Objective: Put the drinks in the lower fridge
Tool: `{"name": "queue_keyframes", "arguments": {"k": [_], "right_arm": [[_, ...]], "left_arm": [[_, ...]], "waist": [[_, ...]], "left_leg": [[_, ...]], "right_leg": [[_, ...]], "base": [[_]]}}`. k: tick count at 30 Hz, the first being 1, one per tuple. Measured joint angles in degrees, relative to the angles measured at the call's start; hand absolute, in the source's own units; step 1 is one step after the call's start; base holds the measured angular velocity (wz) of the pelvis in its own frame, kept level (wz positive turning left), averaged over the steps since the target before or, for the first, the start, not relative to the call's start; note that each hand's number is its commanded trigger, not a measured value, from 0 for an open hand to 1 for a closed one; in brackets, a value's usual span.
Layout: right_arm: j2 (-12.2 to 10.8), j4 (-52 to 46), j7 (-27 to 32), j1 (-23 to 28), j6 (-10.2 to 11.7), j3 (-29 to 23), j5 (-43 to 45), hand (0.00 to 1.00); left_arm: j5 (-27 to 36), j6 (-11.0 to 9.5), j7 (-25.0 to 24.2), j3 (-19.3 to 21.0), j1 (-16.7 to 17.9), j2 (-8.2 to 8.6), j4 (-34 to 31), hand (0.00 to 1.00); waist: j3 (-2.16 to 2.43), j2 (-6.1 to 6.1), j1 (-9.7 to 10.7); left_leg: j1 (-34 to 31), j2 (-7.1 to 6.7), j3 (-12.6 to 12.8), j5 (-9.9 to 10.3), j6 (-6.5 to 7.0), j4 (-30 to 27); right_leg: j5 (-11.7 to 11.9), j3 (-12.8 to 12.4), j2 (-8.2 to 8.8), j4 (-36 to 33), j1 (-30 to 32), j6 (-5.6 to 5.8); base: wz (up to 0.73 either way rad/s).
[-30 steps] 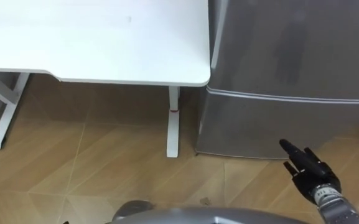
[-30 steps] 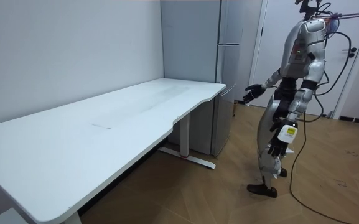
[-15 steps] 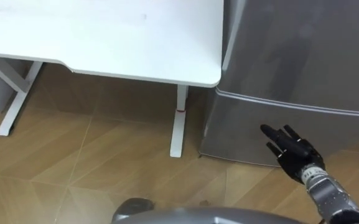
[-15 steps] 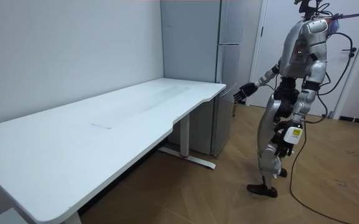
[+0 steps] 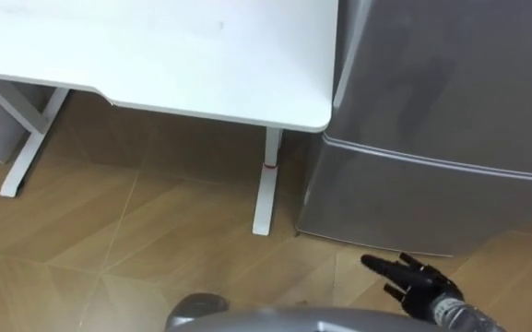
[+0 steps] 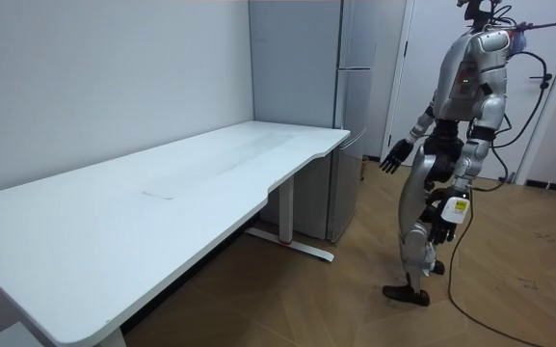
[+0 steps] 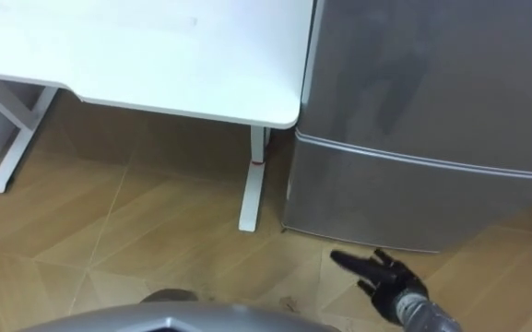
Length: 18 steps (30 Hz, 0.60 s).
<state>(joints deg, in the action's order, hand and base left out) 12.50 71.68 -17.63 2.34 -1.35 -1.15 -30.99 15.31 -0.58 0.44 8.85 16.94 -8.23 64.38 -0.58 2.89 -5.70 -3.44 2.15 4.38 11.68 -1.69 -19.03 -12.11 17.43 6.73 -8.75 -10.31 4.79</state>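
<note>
One hand, the right hand (image 5: 420, 284), reaches out low with fingers straight and empty before the closed lower door (image 5: 413, 198) of the grey fridge (image 5: 450, 74) beside the white table (image 5: 155, 55), while the left hand (image 6: 443, 228) hangs by the thigh.

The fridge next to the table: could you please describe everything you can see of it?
The fridge is a tall grey cabinet with a smooth, metal-looking finish. A seam splits the upper door from the lower door; both are shut. It stands upright on the wooden floor, beside the white table. The open right hand hovers before the lower door, not touching.
</note>
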Motion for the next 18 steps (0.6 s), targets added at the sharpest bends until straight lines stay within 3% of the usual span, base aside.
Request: {"name": "queue_keyframes", "arguments": {"k": [18], "right_arm": [[-0.67,3.77,1.65,1.08,-0.76,-0.12,9.73,0.00]], "left_arm": [[0.06,-0.23,-1.10,1.75,0.16,0.60,0.49,0.00]], "waist": [[0.12,-0.17,0.68]], "left_leg": [[0.26,-0.13,-0.17,0.18,0.23,-0.45]], "right_leg": [[-0.02,0.19,0.11,0.07,-0.70,0.04]], "base": [[0.00]]}}
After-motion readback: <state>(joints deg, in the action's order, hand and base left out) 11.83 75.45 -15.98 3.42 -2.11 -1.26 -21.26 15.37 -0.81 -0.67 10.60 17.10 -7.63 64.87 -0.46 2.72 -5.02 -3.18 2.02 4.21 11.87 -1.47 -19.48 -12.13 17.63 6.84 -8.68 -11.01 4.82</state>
